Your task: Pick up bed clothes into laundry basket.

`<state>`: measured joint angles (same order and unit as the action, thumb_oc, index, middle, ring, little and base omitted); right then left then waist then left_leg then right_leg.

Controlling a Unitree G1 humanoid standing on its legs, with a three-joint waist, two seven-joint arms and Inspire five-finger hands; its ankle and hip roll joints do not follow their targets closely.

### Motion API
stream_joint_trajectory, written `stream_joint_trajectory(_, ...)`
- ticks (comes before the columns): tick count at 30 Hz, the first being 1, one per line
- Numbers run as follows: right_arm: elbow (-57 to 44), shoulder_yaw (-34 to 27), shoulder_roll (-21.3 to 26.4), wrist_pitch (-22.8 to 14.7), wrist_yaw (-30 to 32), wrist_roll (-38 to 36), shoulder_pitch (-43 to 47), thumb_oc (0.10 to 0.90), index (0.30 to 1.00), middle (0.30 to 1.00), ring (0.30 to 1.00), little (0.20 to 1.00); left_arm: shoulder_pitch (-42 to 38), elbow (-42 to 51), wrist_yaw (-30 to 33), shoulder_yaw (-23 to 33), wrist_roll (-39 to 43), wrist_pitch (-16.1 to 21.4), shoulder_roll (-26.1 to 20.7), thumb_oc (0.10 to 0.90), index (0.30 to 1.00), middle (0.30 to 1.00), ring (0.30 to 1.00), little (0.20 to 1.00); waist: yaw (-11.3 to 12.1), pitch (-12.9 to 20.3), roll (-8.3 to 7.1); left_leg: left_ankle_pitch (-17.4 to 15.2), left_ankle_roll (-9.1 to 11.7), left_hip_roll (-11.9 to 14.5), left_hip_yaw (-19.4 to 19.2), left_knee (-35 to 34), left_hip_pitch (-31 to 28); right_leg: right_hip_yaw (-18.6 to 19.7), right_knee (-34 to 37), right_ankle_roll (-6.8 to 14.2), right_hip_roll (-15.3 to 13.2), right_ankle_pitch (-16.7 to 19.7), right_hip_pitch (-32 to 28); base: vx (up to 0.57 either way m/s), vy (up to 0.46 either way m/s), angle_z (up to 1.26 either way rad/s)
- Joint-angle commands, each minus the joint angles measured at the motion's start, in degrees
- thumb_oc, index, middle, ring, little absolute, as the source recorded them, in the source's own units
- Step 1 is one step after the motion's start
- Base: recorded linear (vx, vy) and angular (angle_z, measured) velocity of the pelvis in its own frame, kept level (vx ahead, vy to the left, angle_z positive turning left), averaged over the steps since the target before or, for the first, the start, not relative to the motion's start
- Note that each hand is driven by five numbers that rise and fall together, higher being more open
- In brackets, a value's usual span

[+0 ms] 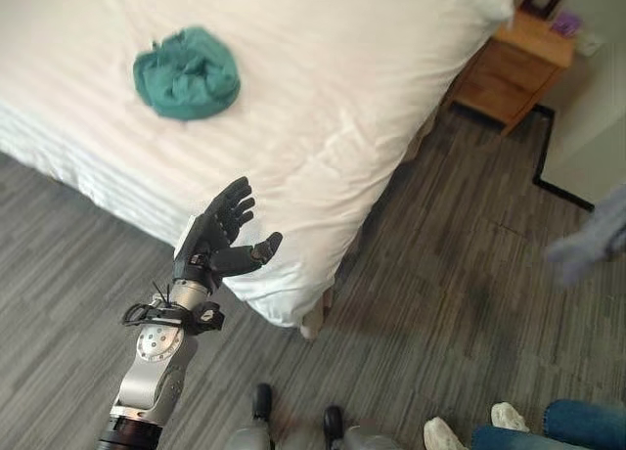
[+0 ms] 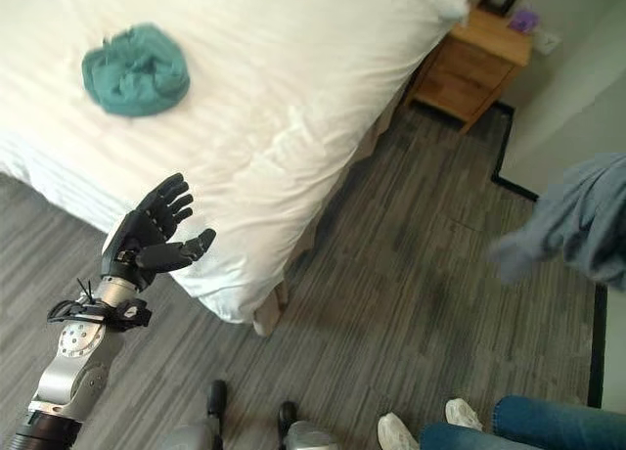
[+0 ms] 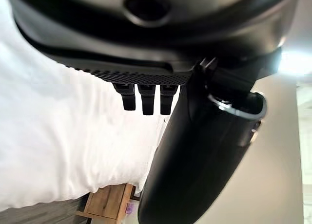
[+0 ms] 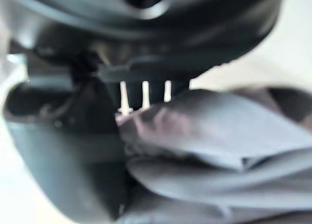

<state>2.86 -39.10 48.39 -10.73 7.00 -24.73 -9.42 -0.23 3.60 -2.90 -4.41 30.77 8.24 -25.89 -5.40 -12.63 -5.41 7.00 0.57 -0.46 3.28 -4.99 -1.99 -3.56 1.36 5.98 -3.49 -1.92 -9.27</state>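
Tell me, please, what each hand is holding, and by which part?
The left hand is open and holds nothing. The right hand grips a grey-blue garment by bunched fabric; which part cannot be told.

Left robot hand raised, fingers spread, right robot hand clutching cloth

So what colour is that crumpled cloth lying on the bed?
Teal green; the crumpled cloth shows best in the left eye view.

No readable text, labels, numbers or signs anywhere, bed, nightstand and clothing all unmarked
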Motion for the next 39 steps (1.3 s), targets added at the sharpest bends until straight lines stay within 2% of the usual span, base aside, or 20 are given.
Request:
stream_joint_trajectory(1,-5.22,10.69,-8.97,-4.29,-8.09,-15.66,1.54,0.4,0.3,0.3,0.3,0.3,2.08,10.17,-1.21,4.74,-0.24,4.64,-0.21,0.8,0.9,0.9,0.9,0.9,3.38,10.08,-1.41,-5.48,3.69,2.02,-1.55,1.11,-0.8,0.17,-0.24,3.56,-6.35,-0.7,2.37,-0.04,-0.01,-0.04)
stream_joint_trajectory(3,-7.2,13.58,-17.4,-3.17,-9.47,-16.68,-0.28,0.4,0.3,0.3,0.3,0.3,4.0,12.3,-1.38,6.84,0.27,4.27,1.3,0.8,0.9,0.9,0.9,0.9,3.89,9.8,-1.02,-5.35,3.53,1.89,-0.99,1.16,-0.82,-0.44,0.06,3.29,-6.31,-0.91,1.75,-0.01,-0.001,0.04)
stream_joint_trajectory(4,-7.45,15.09,-20.0,-3.14,-9.57,-17.52,-0.3,0.4,0.3,0.3,0.3,0.3,4.65,12.82,-1.68,7.65,1.36,4.17,2.23,0.8,0.9,0.9,0.9,0.9,4.21,9.7,-0.72,-5.31,3.5,1.91,-0.84,1.15,-0.77,-0.58,0.1,3.21,-6.3,-0.93,1.69,0.0,0.0,0.14)
stream_joint_trajectory(5,-7.53,15.15,-20.07,-3.11,-9.53,-17.48,-0.33,0.4,0.3,0.3,0.3,0.3,4.75,12.89,-1.69,7.72,1.38,4.12,2.18,0.8,0.9,0.9,0.9,0.9,4.13,9.72,-0.78,-5.31,3.51,1.91,-0.8,1.15,-0.79,-0.62,0.11,3.2,-6.31,-0.94,1.64,0.0,-0.001,0.21)
stream_joint_trajectory(7,-8.86,16.7,-27.44,-3.35,-9.25,-20.11,0.1,0.4,0.3,0.3,0.3,0.3,6.56,14.09,-1.35,10.02,2.28,3.96,4.37,0.8,0.9,0.9,0.9,0.9,4.71,9.56,-0.04,-5.27,3.35,1.79,-0.31,1.19,-0.69,-1.12,0.11,2.97,-6.28,-1.09,1.48,-0.01,0.001,0.15)
stream_joint_trajectory(8,-10.83,19.22,-33.44,-4.8,-8.81,-21.88,0.6,0.4,0.3,0.3,0.3,0.3,8.25,14.84,-0.77,11.37,2.91,4.15,6.6,0.8,0.9,0.9,0.9,0.9,5.48,9.52,0.65,-5.22,3.18,1.55,0.17,1.22,-0.58,-1.5,0.04,2.74,-6.29,-1.21,1.35,-0.01,0.003,0.05)
stream_joint_trajectory(10,-12.54,22.85,-36.2,-5.66,-7.4,-22.24,3.43,0.4,0.3,0.3,0.3,0.3,8.44,14.38,0.65,11.54,2.45,4.63,7.74,0.8,0.9,0.9,0.9,0.9,6.55,9.71,1.11,-5.17,3.1,1.35,0.69,1.26,-0.52,-2.06,0.06,2.58,-6.44,-1.19,1.0,0.0,0.002,0.1)
stream_joint_trajectory(12,-12.79,28.35,-34.22,-5.44,-6.3,-20.8,7.55,0.4,0.3,0.3,0.3,0.3,7.07,13.45,2.98,10.95,1.18,5.21,7.26,0.8,0.9,0.9,0.9,0.9,7.88,9.83,1.25,-5.28,3.13,1.11,1.3,1.32,-0.63,-2.53,0.11,2.47,-6.51,-1.32,0.64,0.0,0.0,0.22)
stream_joint_trajectory(13,-12.67,28.42,-34.14,-5.5,-6.23,-20.75,7.82,0.4,0.3,0.3,0.3,0.3,6.91,13.39,3.02,11.03,1.13,5.25,7.33,0.8,0.9,0.9,0.9,0.9,7.76,9.68,1.35,-5.03,3.11,1.11,1.34,1.48,-0.36,-2.52,0.04,2.48,-6.49,-1.03,0.85,-0.05,0.003,0.29)
stream_joint_trajectory(14,-15.04,31.22,-31.19,-3.91,-5.95,-17.81,10.98,0.4,0.3,0.3,0.3,0.3,5.7,13.48,4.18,10.94,-1.18,5.48,5.68,0.8,0.9,0.9,0.9,0.9,8.78,9.52,1.48,-4.8,3.12,1.01,1.69,1.72,0.04,-2.66,-0.22,2.42,-6.49,-0.95,1.03,-0.06,0.002,0.23)
stream_joint_trajectory(15,-16.24,32.17,-30.29,-3.29,-6.86,-17.85,12.38,0.4,0.3,0.3,0.3,0.3,5.48,13.38,4.02,11.14,-2.56,5.76,4.57,0.8,0.9,0.9,0.9,0.9,9.36,9.45,1.55,-4.84,3.14,0.95,1.95,1.64,-0.07,-2.82,-0.33,2.4,-6.48,-1.28,0.85,-0.06,0.002,0.19)
stream_joint_trajectory(20,-15.96,35.08,-31.31,-2.66,-6.9,-18.58,14.02,0.4,0.3,0.3,0.3,0.3,5.3,12.02,5.01,10.35,-3.61,6.05,4.59,0.8,0.9,0.9,0.9,0.9,10.79,9.12,1.67,-4.33,3.21,0.41,3.25,1.58,0.12,-4.35,-0.32,2.35,-6.72,-1.41,0.0,-0.01,-0.001,0.15)
stream_joint_trajectory(24,-18.85,35.4,-32.35,-2.06,-7.42,-17.01,11.98,0.4,0.3,0.3,0.3,0.3,7.34,13.25,4.66,11.28,-1.64,5.86,6.53,0.8,0.9,0.9,0.9,0.9,11.49,8.83,2.08,-4.31,3.11,0.24,4.32,1.89,0.52,-5.52,-0.49,2.33,-6.75,-1.5,-0.17,-0.01,-0.002,0.29)
stream_joint_trajectory(27,-20.47,33.39,-31.4,-1.89,-7.83,-13.88,9.53,0.4,0.3,0.3,0.3,0.3,9.48,13.74,4.44,13.06,-0.66,5.93,7.77,0.8,0.9,0.9,0.9,0.9,11.58,8.78,2.22,-4.18,3.15,0.31,4.87,1.71,0.5,-6.13,-0.24,2.21,-6.6,-1.57,-0.46,0.0,-0.012,0.07)
stream_joint_trajectory(30,-19.7,31.27,-31.04,-2.23,-7.19,-13.88,8.61,0.4,0.3,0.3,0.3,0.3,10.14,14.55,4.74,14.49,-1.13,6.0,7.38,0.8,0.9,0.9,0.9,0.9,11.44,8.49,2.28,-3.78,3.21,0.42,5.2,1.91,0.95,-6.34,-0.14,2.16,-6.41,-1.21,-0.26,-0.01,-0.016,0.02)
stream_joint_trajectory(32,-19.04,30.01,-30.74,-2.38,-6.77,-14.07,7.79,0.4,0.3,0.3,0.3,0.3,10.41,14.9,5.14,15.44,-1.57,6.19,6.91,0.8,0.9,0.9,0.9,0.9,11.17,8.52,2.14,-3.99,3.36,0.63,5.11,1.68,0.6,-6.31,0.17,2.05,-6.24,-1.47,-0.68,0.0,0.0,0.0)
stream_joint_trajectory(33,-8.03,25.85,-33.96,-2.53,-2.39,-12.84,0.37,0.4,0.3,0.3,0.3,0.3,2.15,5.63,5.82,10.0,0.86,4.59,7.59,0.8,0.9,0.9,0.9,0.9,2.43,6.75,4.09,-7.81,4.0,4.96,-0.28,1.08,-2.56,-4.85,-4.39,0.85,-3.97,0.75,9.31,0.0,0.0,0.0)
stream_joint_trajectory(36,-7.86,29.26,-33.64,-2.35,-2.04,-12.67,3.24,0.4,0.3,0.3,0.3,0.3,0.82,4.3,7.24,10.39,1.48,5.15,7.6,0.8,0.9,0.9,0.9,0.9,3.17,6.89,4.0,-7.88,3.43,4.15,-0.6,1.07,-2.48,-4.43,-4.38,1.13,-4.69,1.11,9.24,-0.05,0.026,0.23)
stream_joint_trajectory(39,-8.69,30.14,-33.74,-2.18,-2.34,-11.66,4.65,0.4,0.3,0.3,0.3,0.3,1.9,3.33,7.44,10.64,1.75,4.99,8.21,0.8,0.9,0.9,0.9,0.9,3.84,7.21,3.9,-7.9,2.99,3.49,-0.75,1.17,-2.35,-4.18,-4.53,1.4,-5.29,0.99,8.89,-0.01,0.012,-0.08)
